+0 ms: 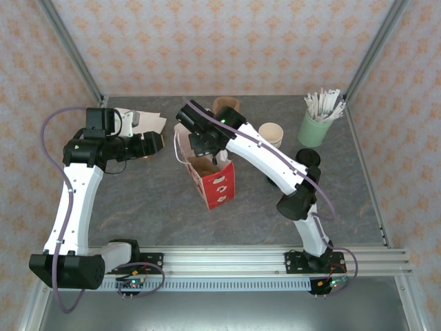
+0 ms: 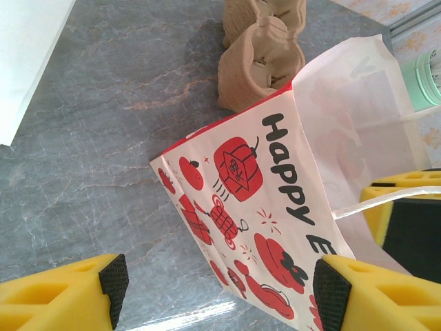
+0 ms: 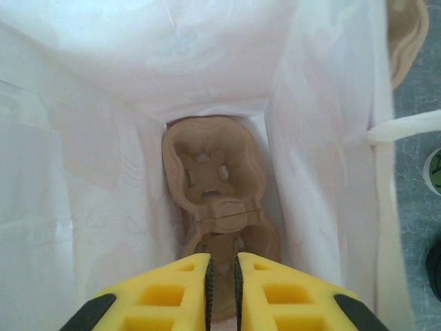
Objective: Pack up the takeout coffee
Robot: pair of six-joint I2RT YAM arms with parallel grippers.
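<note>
Right fingers (image 3: 165, 293) close-set over carrier (image 3: 213, 172) inside bag (image 3: 96, 179)

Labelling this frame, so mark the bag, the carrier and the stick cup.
bag (image 2: 241, 207), left wrist view, printed side.
carrier (image 3: 213, 172), right wrist view, upper cup socket.
stick cup (image 1: 315, 129), top view, green wall.

Bag (image 2: 275, 207): glossy printed paper. Carrier (image 3: 213, 172): rough matt pulp. Tabletop (image 2: 103, 138): smooth, marbled. Right end effector (image 3: 222, 265): matt yellow plastic.
</note>
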